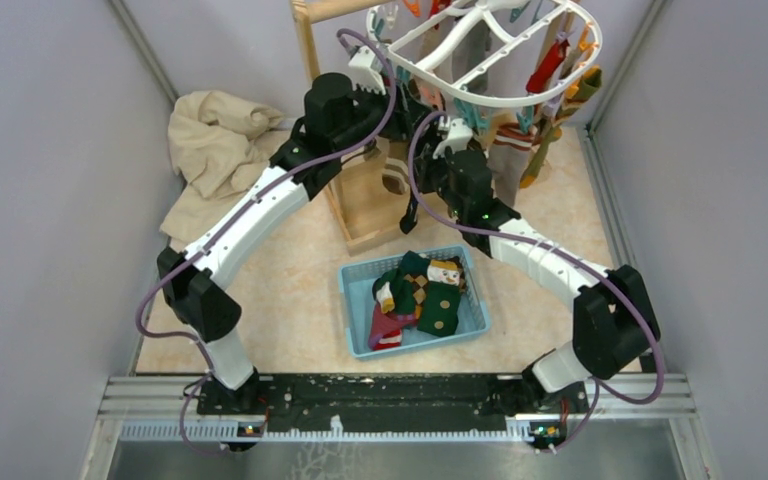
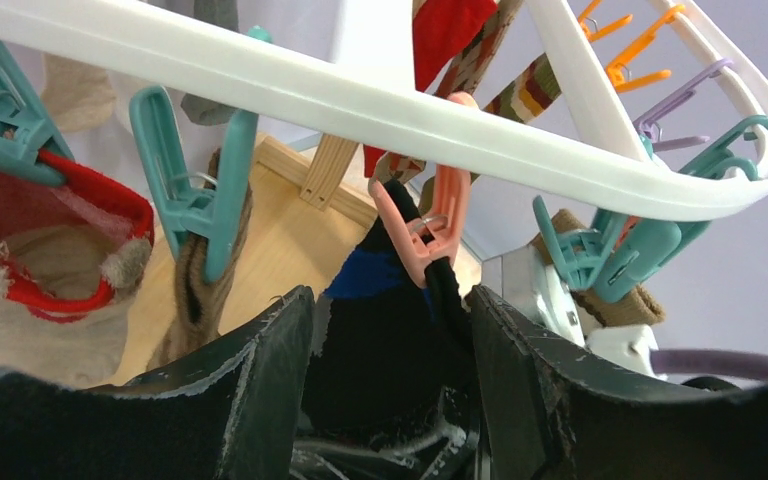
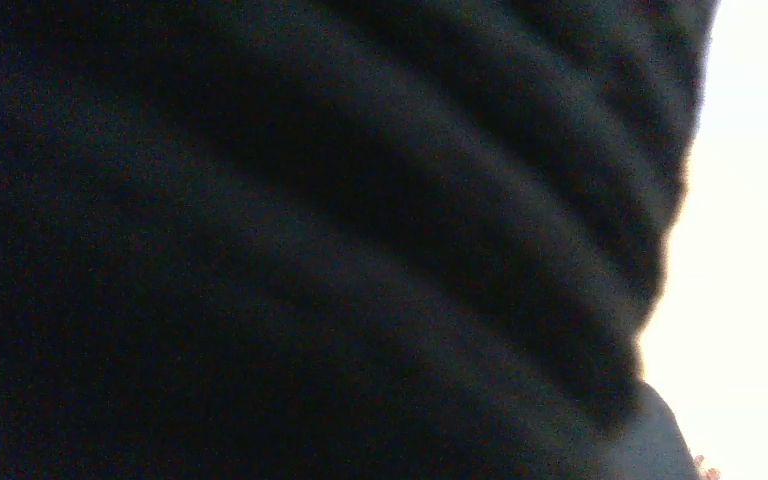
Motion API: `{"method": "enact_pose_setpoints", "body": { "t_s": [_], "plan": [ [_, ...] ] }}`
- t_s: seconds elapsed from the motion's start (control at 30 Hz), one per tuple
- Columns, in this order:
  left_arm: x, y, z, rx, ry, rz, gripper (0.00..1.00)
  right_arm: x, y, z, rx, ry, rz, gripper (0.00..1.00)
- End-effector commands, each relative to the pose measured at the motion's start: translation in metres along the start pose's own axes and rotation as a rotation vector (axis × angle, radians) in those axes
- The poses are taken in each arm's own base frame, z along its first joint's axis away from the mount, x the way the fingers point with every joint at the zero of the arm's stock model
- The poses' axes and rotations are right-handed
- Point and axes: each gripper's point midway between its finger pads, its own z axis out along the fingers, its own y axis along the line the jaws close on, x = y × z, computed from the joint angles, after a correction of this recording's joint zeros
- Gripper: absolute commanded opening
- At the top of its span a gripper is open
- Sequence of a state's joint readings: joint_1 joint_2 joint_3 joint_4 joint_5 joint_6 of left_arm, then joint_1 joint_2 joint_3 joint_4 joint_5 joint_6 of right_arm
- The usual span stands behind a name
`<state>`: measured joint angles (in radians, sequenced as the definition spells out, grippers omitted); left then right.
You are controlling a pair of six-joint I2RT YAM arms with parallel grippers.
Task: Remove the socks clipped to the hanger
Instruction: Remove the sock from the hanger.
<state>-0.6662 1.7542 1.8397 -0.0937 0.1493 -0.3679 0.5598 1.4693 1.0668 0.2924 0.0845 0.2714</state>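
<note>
White plastic oval hanger [image 1: 490, 60] hangs top centre from a light wooden stand [image 1: 360, 200], w/ mixed-colour socks [image 1: 535, 100] clipped under its rim. L arm reaches up to the hanger's left edge. In the wrist view the L gripper [image 2: 390, 300] sits just below the rim, its dark fingers [image 2: 270, 380] apart on either side of a black sock w/ a blue patch [image 2: 385, 340], which hangs from a pink clip [image 2: 420, 225]. Next clip left, a teal clip [image 2: 195, 190] pinches a brown sock [image 2: 195, 290]; further left is a red-rimmed beige sock [image 2: 50, 250], opening toward the cam. R gripper [image 1: 450, 130] is up under the near rim, but its wrist cam is filled by dark ribbed fabric right at the lens, so can't tell if the claw is apart or together. Below, btwn the arms, a blue plastic basket [image 1: 355, 300] holds loose socks [image 1: 425, 295]: green argyle, snowman face, red stripes. Large beige cloth [image 1: 210, 140] lies crumpled far left, beside the stand.
</note>
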Motion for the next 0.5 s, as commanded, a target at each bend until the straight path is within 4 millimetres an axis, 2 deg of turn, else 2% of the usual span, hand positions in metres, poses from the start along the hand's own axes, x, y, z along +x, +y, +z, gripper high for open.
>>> {"method": "enact_pose_setpoints", "body": {
  "t_s": [0.0, 0.2, 0.47],
  "plan": [
    [-0.017, -0.006, 0.011, 0.005, -0.062, -0.043, 0.65, -0.042, 0.013, -0.01, -0.054, -0.115, -0.008, 0.0],
    [-0.019, -0.01, 0.018, 0.027, -0.072, -0.078, 0.65, -0.039, 0.011, -0.008, -0.045, -0.105, -0.016, 0.0],
    [-0.019, -0.013, 0.016, 0.027, -0.06, -0.121, 0.66, -0.031, 0.005, -0.004, -0.019, -0.082, -0.04, 0.0]
  ]
}}
